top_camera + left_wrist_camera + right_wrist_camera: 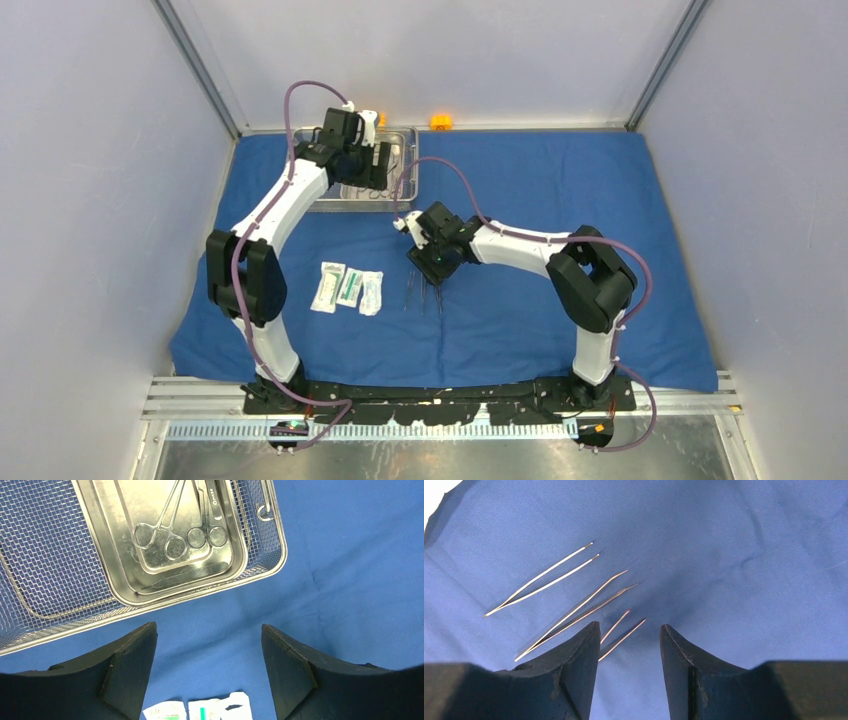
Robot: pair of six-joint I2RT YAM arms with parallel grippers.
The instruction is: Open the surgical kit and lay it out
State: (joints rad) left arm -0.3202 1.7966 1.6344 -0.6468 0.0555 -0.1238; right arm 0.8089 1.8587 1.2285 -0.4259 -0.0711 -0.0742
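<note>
Seen from above: the blue cloth wrap [560,200] spread out flat, with the steel mesh basket [405,196] at 11 o'clock on it. Clearest in the left wrist view: the solid steel tray [115,560] sitting inside the basket, and ring-handled tools [160,535] lying in the tray. Near the middle of the cloth, three white-green packets [348,288] in a row. Just at 3 o'clock of them, thin forceps [424,295], only faint lines from above. Easy to count in the right wrist view alone: three pairs lying side by side, one partly hidden behind a finger. By the basket's near edge, the left gripper [209,675], jaws wide apart, holding nothing. Over the forceps, the right gripper [629,672], jaws apart too, nothing held. Past the cloth at 12 o'clock, a small orange block [440,122].
</note>
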